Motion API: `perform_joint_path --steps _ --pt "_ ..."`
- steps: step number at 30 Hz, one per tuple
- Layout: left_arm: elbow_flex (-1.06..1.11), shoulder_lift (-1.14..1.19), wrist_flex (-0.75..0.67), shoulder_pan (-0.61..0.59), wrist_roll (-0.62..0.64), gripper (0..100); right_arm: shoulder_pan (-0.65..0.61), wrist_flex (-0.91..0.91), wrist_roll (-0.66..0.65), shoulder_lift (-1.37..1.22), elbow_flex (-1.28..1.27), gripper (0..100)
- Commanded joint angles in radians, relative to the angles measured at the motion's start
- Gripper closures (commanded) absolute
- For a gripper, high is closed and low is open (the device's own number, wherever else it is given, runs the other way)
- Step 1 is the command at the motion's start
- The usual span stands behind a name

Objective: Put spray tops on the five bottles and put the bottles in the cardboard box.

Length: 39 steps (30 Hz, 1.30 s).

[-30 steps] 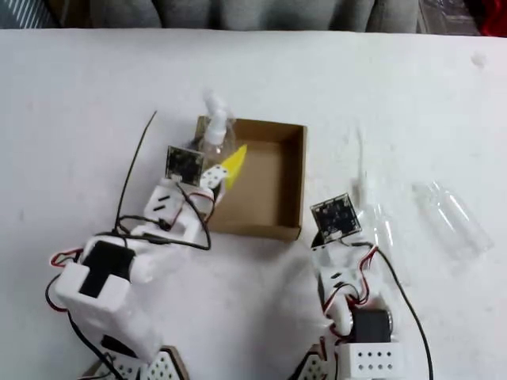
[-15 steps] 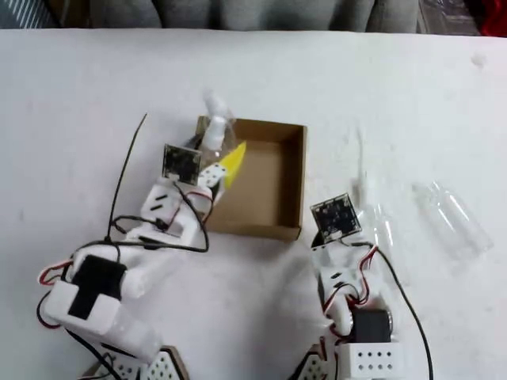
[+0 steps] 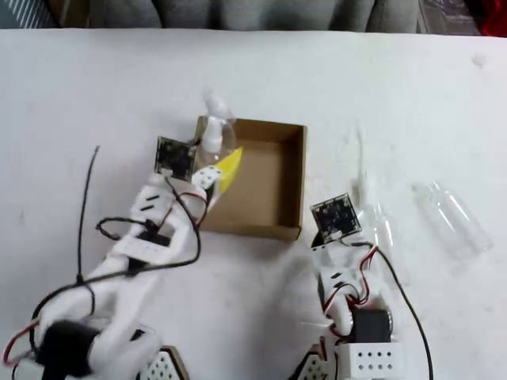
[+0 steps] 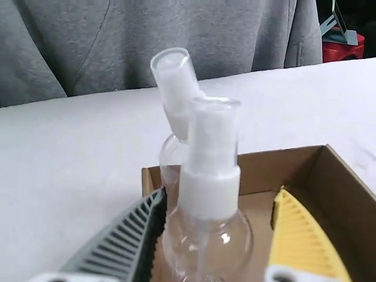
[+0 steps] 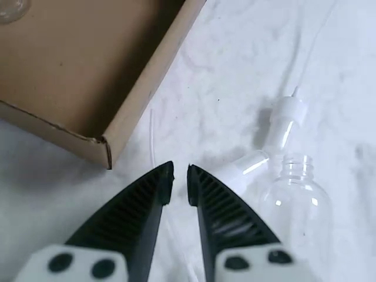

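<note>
While the left tool point(image 4: 214, 252) brackets an upright capped bottle point(image 4: 208, 147) at the box's point(image 3: 299, 178) left side, its grip impossible to judge, the right tool point(image 5: 180, 179), nearly closed and empty, hangs nearer the loose spray top point(image 5: 282, 126) and open bottle point(image 5: 294, 200) lying on the counter point(image 3: 396, 79).

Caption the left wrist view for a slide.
Left gripper around a spray-topped bottle at the cardboard box corner, second bottle behind.
</note>
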<state>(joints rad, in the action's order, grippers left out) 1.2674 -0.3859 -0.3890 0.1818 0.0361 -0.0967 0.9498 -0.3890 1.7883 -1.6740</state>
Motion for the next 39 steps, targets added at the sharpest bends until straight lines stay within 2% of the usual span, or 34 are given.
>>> perform_joint_path --steps 1,16,28,31,39 --pt "-0.008 -0.156 0.183 -0.004 0.005 74 0.01 -0.019 -0.009 0.012 -0.012 98.4" --pt "-0.006 -0.579 0.807 -0.01 0.005 74 0.01 -0.019 -0.009 0.012 -0.012 98.4" --pt "-0.006 -0.76 1.241 -0.044 0.006 74 0.01 -0.016 -0.009 0.012 -0.015 98.4" --pt "0.017 -0.771 1.295 -0.113 0.005 74 0.01 -0.016 -0.009 0.012 -0.015 98.4" --pt "0.143 -0.771 1.295 -0.317 0.005 74 0.012 -0.018 -0.009 0.012 -0.015 98.4"
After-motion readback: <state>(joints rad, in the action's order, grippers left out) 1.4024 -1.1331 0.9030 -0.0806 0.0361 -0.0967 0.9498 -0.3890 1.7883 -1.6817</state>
